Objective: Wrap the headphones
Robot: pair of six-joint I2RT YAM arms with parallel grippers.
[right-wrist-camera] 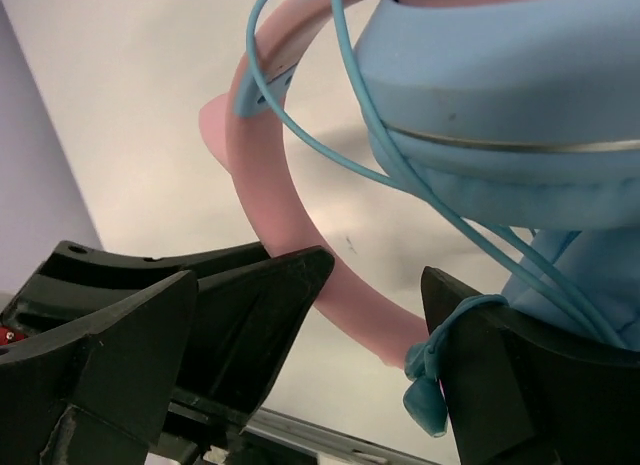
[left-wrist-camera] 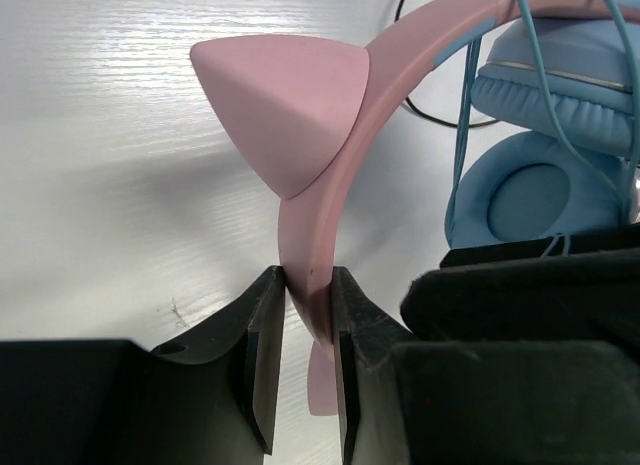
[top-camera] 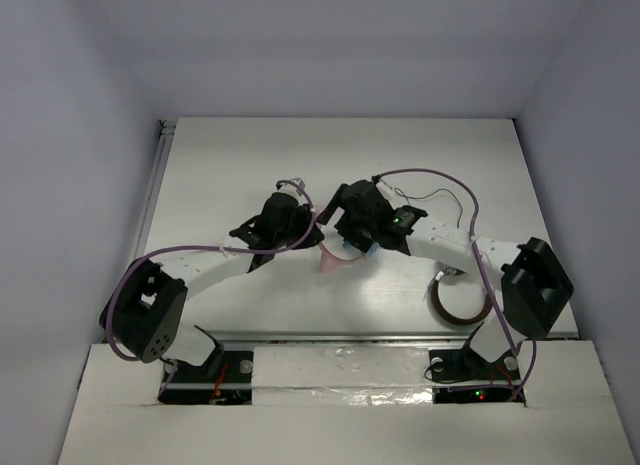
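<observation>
The headphones have a pink headband with a pointed pink ear, and two light-blue earcups lying together. My left gripper is shut on the headband's edge, just above the white table. The thin light-blue cable loops around the headband and earcup. Its plug end hangs against the right-hand finger of my right gripper. That gripper is open wide, with the headband passing between its fingers, untouched. From above, both grippers meet at mid-table, and only pink and light-blue bits of the headphones show.
Brown-and-silver headphones lie near the right arm's base. A loose thin black cable runs behind the right gripper and shows beside the earcups. White walls close the table in on three sides.
</observation>
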